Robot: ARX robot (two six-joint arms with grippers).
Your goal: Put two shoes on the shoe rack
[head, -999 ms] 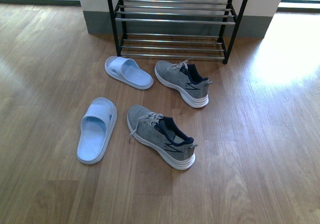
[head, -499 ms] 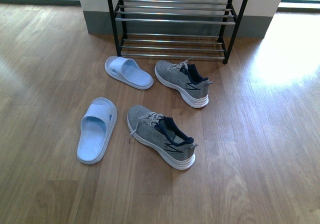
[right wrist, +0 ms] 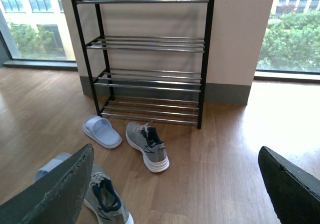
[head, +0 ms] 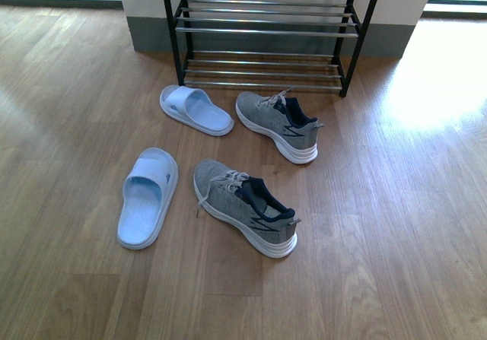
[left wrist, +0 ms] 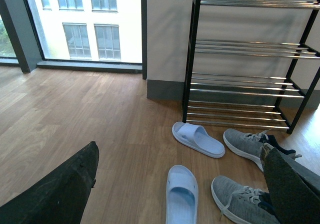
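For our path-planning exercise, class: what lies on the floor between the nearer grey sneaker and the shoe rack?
In the front view, the farther grey sneaker lies between the nearer grey sneaker and the shoe rack.

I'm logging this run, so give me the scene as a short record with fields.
shoe rack: visible shelves hold no shoes
far sneaker: grey, floor, near rack
near sneaker: grey, floor
far sandal: pale blue, left of far sneaker
near sandal: pale blue, left of near sneaker
left gripper: open, holding nothing
right gripper: open, holding nothing
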